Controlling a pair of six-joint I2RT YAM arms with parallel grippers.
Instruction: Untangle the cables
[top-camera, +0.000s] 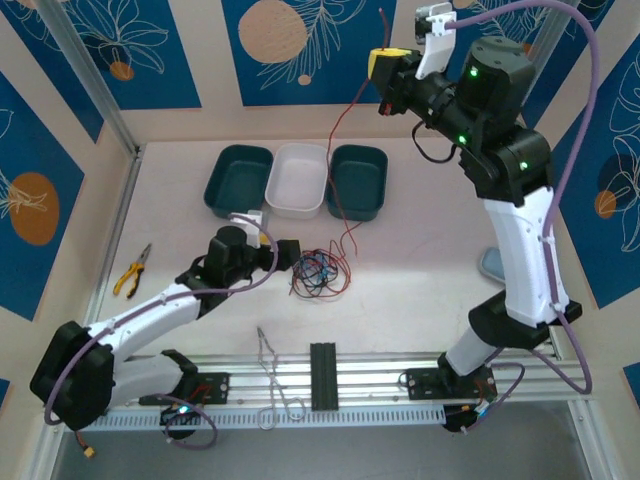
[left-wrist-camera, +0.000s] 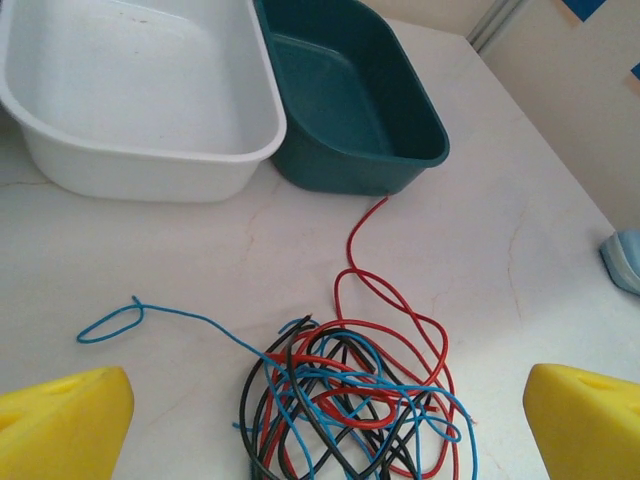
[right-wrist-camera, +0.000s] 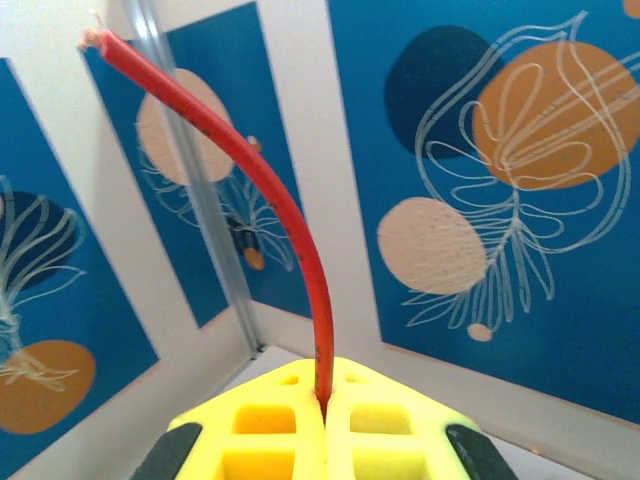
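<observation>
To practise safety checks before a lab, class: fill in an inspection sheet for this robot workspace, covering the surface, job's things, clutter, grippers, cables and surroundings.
Surface: pale table, no spills seen.
Job's things: red, black and blue tangle mid-table; one red cable held up high, its lower end hanging free.
Clutter: left teal tray, white tray and right teal tray side by side, empty; pliers; silvery wire loop.
Grippers: left gripper open over the tangle; right gripper raised, fingers shut on the red cable.
Cables: lavender arm cables loop along both arms.
Surroundings: blue patterned wall panels.
</observation>
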